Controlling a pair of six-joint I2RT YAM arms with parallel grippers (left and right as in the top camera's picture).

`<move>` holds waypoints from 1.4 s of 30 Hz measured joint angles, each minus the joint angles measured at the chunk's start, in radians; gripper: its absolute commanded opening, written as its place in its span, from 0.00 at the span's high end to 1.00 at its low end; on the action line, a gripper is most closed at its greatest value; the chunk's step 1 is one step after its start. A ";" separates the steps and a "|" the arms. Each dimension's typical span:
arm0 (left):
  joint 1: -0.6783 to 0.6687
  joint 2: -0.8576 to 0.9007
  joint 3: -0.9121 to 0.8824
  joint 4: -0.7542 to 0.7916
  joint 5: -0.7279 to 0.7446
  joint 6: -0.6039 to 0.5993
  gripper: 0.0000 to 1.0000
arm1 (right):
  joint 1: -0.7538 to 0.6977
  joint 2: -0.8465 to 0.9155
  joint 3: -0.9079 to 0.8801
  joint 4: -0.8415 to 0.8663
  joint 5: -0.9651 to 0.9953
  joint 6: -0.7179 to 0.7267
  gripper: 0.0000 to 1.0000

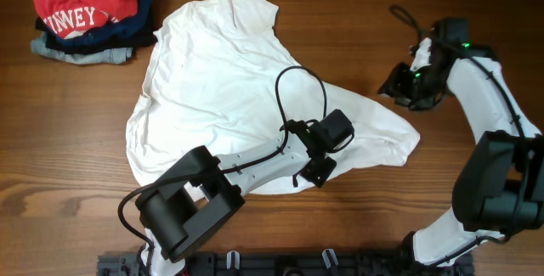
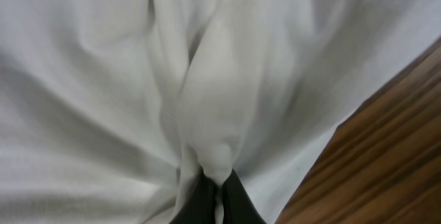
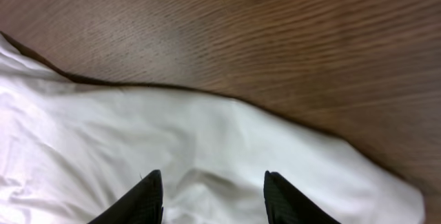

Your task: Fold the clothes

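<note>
Upper left of the overhead view: you see a stack of folded navy and light-blue garments (image 1: 85, 45) topped by a red shirt with white letters (image 1: 85, 0), lying on the brown wooden table (image 1: 357, 4). It sits just beside the task's garment and apart from both arms.

Centre: the wrinkled white short-sleeved cotton T-shirt (image 1: 221, 98) lies spread and creased on the table. It reaches from a narrow part at the upper centre of the frame down to a rounded edge at lower left and a pointed corner at right.

Lower centre: your left gripper (image 1: 319, 170) sits at the T-shirt's lower edge, with a black cable (image 1: 297, 76) looping over the cloth above it. In the left wrist view the left gripper (image 2: 217, 200) has its fingers together, clamped on a raised ridge of white fabric. Folds fan upward from that pinch, and bare wood shows at lower right.

Right: your right gripper (image 1: 399, 85) stands near the T-shirt's upper right edge. In the right wrist view the right gripper (image 3: 213, 196) has its two black fingers (image 3: 145, 200) apart above the white cloth close to its hem, with nothing between them. Wood fills the upper half of that frame.
</note>
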 measured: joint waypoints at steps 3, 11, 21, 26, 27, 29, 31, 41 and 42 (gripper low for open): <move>0.000 -0.002 0.003 -0.066 0.011 -0.031 0.96 | 0.038 0.019 -0.046 0.030 -0.002 0.000 0.54; 0.000 -0.002 0.006 -0.142 0.015 -0.053 0.96 | 0.052 0.111 -0.063 0.023 0.042 0.005 0.34; -0.006 -0.002 0.007 -0.143 -0.002 -0.103 0.96 | 0.052 0.110 -0.063 -0.147 0.115 0.012 0.39; -0.008 -0.002 0.007 -0.145 -0.009 -0.121 0.96 | 0.043 0.018 -0.063 -0.243 0.179 0.057 0.28; -0.008 -0.002 0.007 -0.145 -0.009 -0.121 0.96 | 0.040 -0.007 -0.063 -0.259 0.185 0.066 0.28; -0.008 -0.002 0.007 -0.145 -0.009 -0.121 0.96 | 0.036 -0.036 -0.063 -0.269 0.188 0.072 0.27; -0.008 -0.002 0.007 -0.143 -0.009 -0.121 0.96 | 0.036 -0.037 -0.089 -0.245 0.179 0.072 0.28; -0.009 -0.002 0.007 -0.143 -0.012 -0.127 0.96 | 0.036 -0.037 -0.194 -0.155 0.060 0.062 0.44; -0.009 -0.002 0.007 -0.143 -0.012 -0.127 0.96 | 0.036 -0.037 -0.194 -0.153 0.055 0.062 0.44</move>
